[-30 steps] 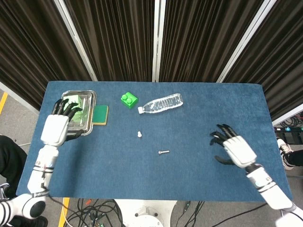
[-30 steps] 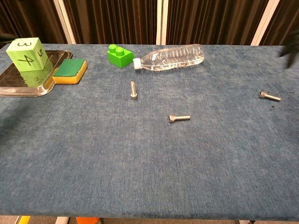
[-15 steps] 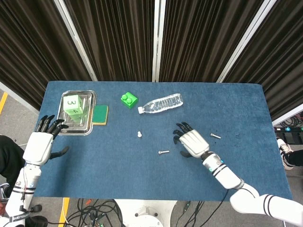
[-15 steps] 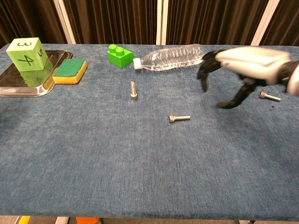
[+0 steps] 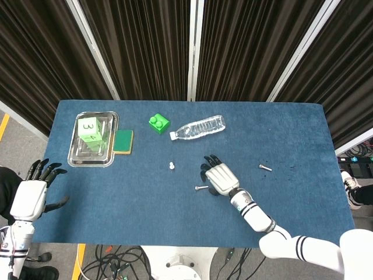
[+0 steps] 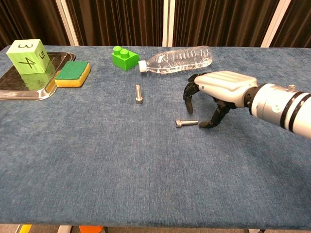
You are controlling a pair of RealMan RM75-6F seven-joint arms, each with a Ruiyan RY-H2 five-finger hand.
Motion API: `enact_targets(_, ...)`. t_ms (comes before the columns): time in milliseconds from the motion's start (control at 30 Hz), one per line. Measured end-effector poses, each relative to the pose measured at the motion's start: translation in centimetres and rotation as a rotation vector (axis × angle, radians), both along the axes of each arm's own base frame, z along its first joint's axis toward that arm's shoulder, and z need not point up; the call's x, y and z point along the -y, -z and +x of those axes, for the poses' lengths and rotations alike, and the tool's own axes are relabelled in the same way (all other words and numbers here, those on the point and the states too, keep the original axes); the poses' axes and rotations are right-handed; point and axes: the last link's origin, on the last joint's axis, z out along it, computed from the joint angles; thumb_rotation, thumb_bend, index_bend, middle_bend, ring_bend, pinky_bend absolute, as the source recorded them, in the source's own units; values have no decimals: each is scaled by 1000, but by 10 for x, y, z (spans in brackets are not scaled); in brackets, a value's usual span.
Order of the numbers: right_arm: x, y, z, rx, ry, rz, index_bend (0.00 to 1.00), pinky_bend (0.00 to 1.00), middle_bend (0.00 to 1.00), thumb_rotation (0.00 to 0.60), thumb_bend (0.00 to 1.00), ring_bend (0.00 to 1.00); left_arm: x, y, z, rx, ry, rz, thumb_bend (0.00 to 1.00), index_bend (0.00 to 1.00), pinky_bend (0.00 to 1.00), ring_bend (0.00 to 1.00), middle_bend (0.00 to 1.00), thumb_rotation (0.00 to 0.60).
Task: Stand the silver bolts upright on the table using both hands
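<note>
Right hand (image 6: 210, 99) hovering over middle bolt (image 6: 186, 123), fingers spread, gripping nothing. Left hand (image 5: 29, 195) spread off table edge. Second bolt (image 6: 139, 93) standing near bottle (image 6: 177, 59); third bolt (image 5: 265, 168) lying right. Only one upright yet.

right hand (image 6: 214, 94): fingers spread, arched just above lying bolt (image 6: 186, 123) | second bolt (image 6: 139, 93): standing near bottle (image 6: 177, 59) | tray (image 6: 19, 87): holds green cube (image 6: 27, 56)
</note>
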Motion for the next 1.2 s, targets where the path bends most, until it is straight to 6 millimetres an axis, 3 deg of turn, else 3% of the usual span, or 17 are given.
enact_targets(200, -1, 7, 4, 0, 6, 4, 510, 0, 254, 600, 141, 0, 3, 2, -2, 10, 0, -8, 175, 294, 0, 41, 177, 600)
enact_targets(867, -3, 10, 2, -52, 21, 18, 532, 0, 263, 600, 292, 0, 4, 3, 1, 10, 16, -24, 176, 293, 0, 41, 172, 600)
enact_targets(1200, -3, -4, 2, -108, -51, -38, 546, 0, 269, 600, 336, 0, 4, 2, 2, 19, 22, -22, 177, 294, 0, 41, 171, 600)
